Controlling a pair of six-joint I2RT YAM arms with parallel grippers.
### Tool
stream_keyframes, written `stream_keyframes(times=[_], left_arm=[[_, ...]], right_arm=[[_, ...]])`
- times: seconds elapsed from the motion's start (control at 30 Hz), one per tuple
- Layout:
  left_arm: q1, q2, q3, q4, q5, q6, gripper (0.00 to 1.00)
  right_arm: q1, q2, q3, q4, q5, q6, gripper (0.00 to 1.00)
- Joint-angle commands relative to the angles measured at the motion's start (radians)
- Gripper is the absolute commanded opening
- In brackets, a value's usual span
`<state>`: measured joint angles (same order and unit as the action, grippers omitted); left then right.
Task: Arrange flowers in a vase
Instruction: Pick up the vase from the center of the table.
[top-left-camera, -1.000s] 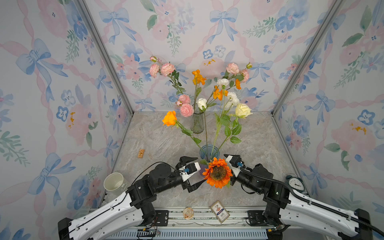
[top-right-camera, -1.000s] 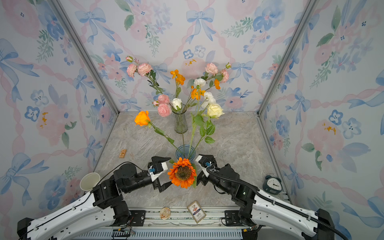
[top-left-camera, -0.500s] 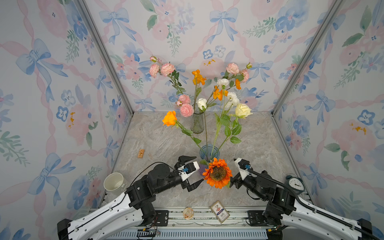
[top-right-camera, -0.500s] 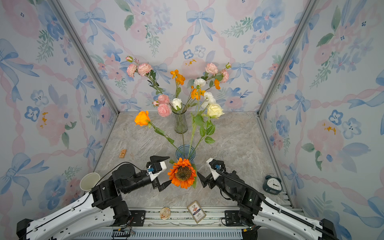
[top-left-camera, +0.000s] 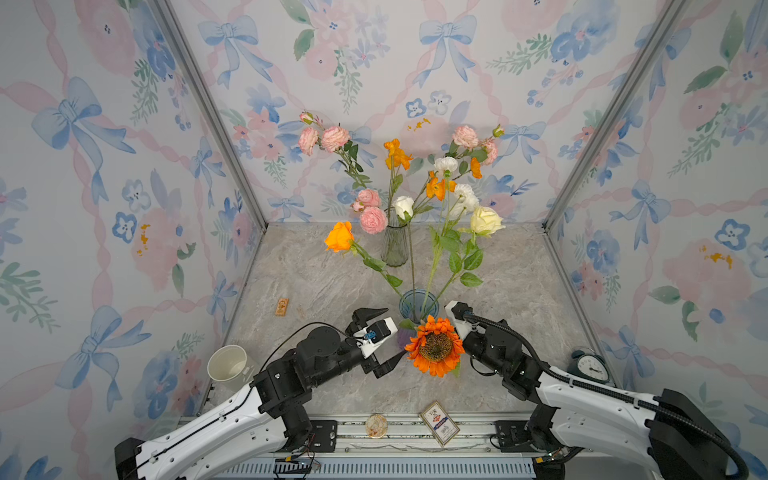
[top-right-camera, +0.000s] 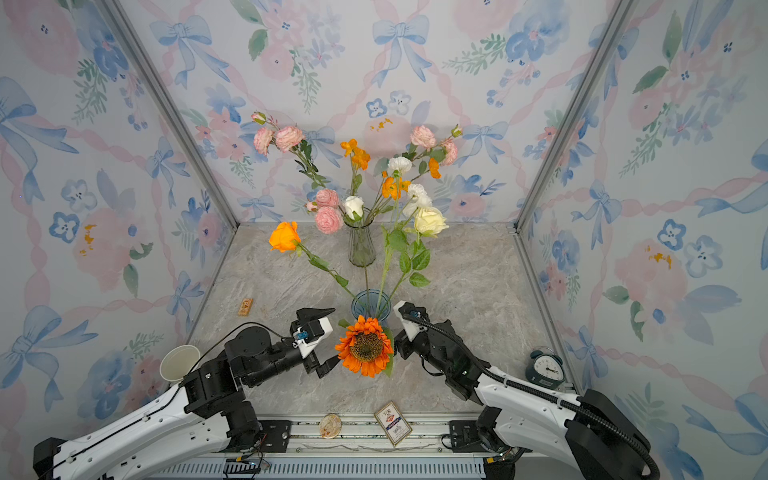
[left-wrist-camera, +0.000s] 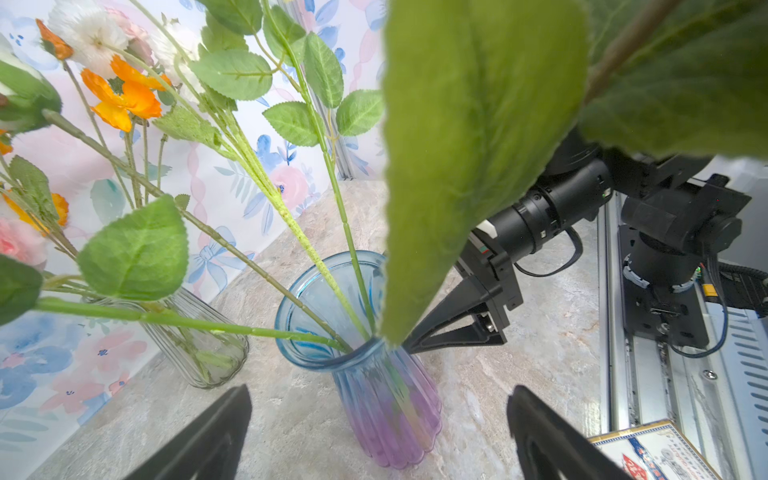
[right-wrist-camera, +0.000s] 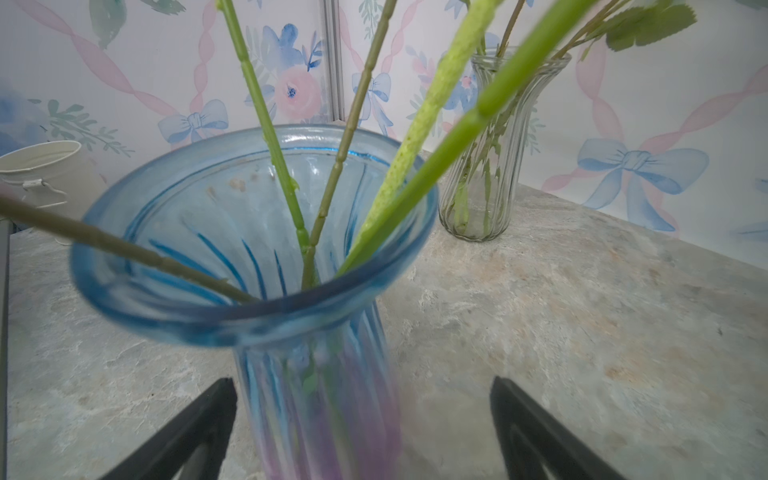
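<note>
You have both grippers at the blue-to-purple ribbed glass vase (left-wrist-camera: 374, 386), which stands upright near the middle of the front half of the grey marble-look worktop (top-left-camera: 519, 270). The left gripper (top-left-camera: 395, 332) has its jaws spread wide and holds nothing; in the left wrist view the vase stands between its two black fingers (left-wrist-camera: 224, 424), apart from both. The right gripper (right-wrist-camera: 362, 399) also has its jaws wide apart and empty, with the same vase between them. One finger is very close to the glass, and I cannot tell if it touches. Several green stems stand in this vase. The orange rose (top-left-camera: 338, 237) leans toward the left edge, the cream rose (top-left-camera: 484, 220) rises toward the right, and the orange sunflower (top-left-camera: 435, 345) hangs low over the front side of the vase, between the two grippers. The clear ribbed glass vase (top-left-camera: 395, 245) stands behind, near the middle of the back edge, with pink ruffled blooms (top-left-camera: 332, 138), orange poppies (top-left-camera: 397, 156) and white blooms (top-left-camera: 445, 164). A white cup (top-left-camera: 227, 368) is at the front left corner and a small alarm clock (top-left-camera: 590, 368) at the front right corner.
</note>
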<state>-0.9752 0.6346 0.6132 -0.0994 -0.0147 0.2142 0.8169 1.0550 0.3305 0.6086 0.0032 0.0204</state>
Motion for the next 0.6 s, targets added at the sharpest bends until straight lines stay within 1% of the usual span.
stream_keyframes(times=[0.0, 0.1, 0.27, 0.4, 0.57], left_arm=[[0.010, 0.012, -0.008, 0.021, 0.002, -0.012, 0.98], [0.014, 0.017, -0.008, 0.020, 0.007, -0.011, 0.98], [0.018, 0.017, -0.009, 0.021, 0.009, -0.010, 0.98], [0.017, 0.024, -0.008, 0.020, 0.012, -0.010, 0.98], [0.019, 0.029, -0.009, 0.020, 0.015, -0.008, 0.98]], right_arm=[[-0.019, 0.066, 0.044, 0.183, -0.118, 0.026, 0.97], [-0.018, 0.137, 0.077, 0.213, -0.153, 0.026, 0.97], [-0.020, 0.230, 0.090, 0.318, -0.163, 0.037, 0.97], [-0.019, 0.285, 0.122, 0.332, -0.183, 0.033, 0.97], [-0.017, 0.335, 0.135, 0.393, -0.174, 0.030, 0.98]])
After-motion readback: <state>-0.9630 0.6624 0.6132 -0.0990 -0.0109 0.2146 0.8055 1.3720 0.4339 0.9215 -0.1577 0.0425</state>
